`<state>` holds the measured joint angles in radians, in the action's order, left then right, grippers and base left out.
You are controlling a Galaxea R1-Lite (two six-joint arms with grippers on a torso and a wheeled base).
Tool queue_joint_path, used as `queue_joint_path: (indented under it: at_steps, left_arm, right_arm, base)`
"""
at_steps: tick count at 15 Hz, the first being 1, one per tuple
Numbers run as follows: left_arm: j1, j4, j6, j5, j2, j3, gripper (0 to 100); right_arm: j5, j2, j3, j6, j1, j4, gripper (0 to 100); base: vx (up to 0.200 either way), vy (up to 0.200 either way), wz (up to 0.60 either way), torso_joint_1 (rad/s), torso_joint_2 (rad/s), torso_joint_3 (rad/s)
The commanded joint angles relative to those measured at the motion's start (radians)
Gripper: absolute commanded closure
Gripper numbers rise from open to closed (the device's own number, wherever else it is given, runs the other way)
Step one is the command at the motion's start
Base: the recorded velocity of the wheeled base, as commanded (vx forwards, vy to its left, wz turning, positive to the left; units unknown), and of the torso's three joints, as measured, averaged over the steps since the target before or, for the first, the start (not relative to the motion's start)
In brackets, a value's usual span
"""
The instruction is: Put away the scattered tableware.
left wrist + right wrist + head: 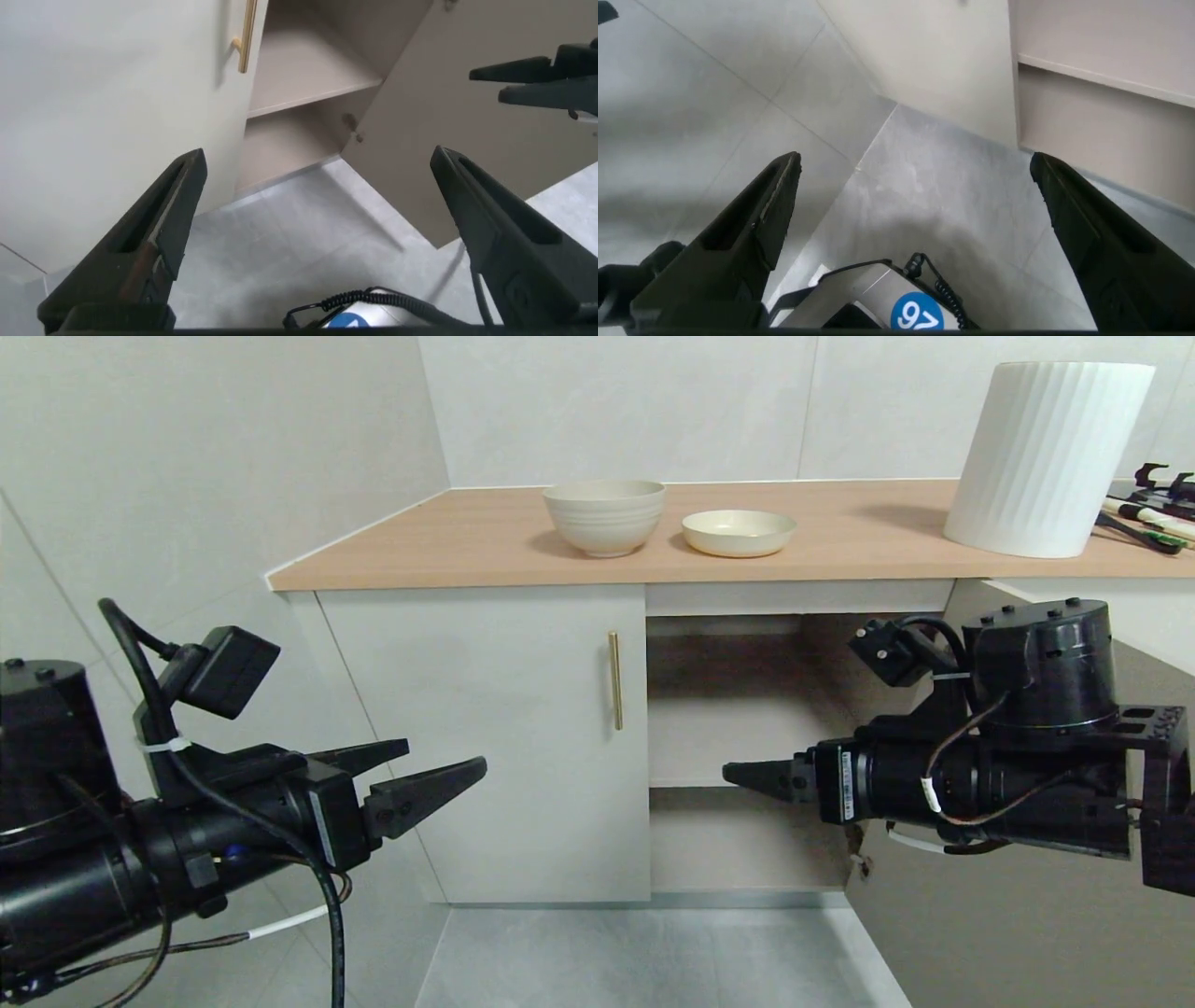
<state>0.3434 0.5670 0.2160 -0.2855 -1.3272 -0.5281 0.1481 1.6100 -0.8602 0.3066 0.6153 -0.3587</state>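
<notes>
left gripper (446, 754): i am reading its jaws as spread wide and holding nothing. in the left wrist view both fingers (154, 238) are standing far apart over grey floor (308, 233). it is hanging in front of the closed cabinet door (504, 737), to the left of the brass handle (615, 679), with its tips pointing toward that handle.

right gripper (738, 773): i am seeing it edge-on from the head, so the gap is hard to judge there. the right wrist view is showing its fingers (752, 233) parted, with nothing between them. it is sitting in front of the open cabinet compartment (738, 709), level with the shelf (724, 787), tips pointing toward the robot's left. the opened door (980, 933) is standing behind and below this arm.

task items: both are resting on the wooden countertop (420, 546), above the height of both grippers and well apart from them. the ribbed cream bowl (604, 516) is sitting upright above the right end of the closed door. the shallow cream dish (738, 532) is lying just beside it, on its right, with a small gap between them, above the open compartment. the dish is nearer the right gripper and the bowl is roughly between the two.

further out: a tall white ribbed cylinder (1050, 457) is standing on the counter's right part, and several utensils (1148, 513) are lying past it at the edge.
</notes>
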Motion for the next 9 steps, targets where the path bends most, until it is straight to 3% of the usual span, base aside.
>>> queue_joint_path:
  at_steps: [1, 9]
  left_arm:
    - [0.000, -0.001, 0.000, 0.000, -0.004, 0.000, 0]
    - [0.000, -0.001, 0.000, 0.000, -0.006, -0.001, 0]
  right_arm:
    - [0.001, -0.001, 0.001, 0.000, 0.003, 0.000, 0]
    - [0.005, -0.007, 0.009, 0.000, 0.003, 0.014, 0]
  base:
    - [0.200, 0.000, 0.00, 0.002, 0.00, 0.002]
    - [0.200, 0.000, 0.00, 0.003, 0.00, 0.001]
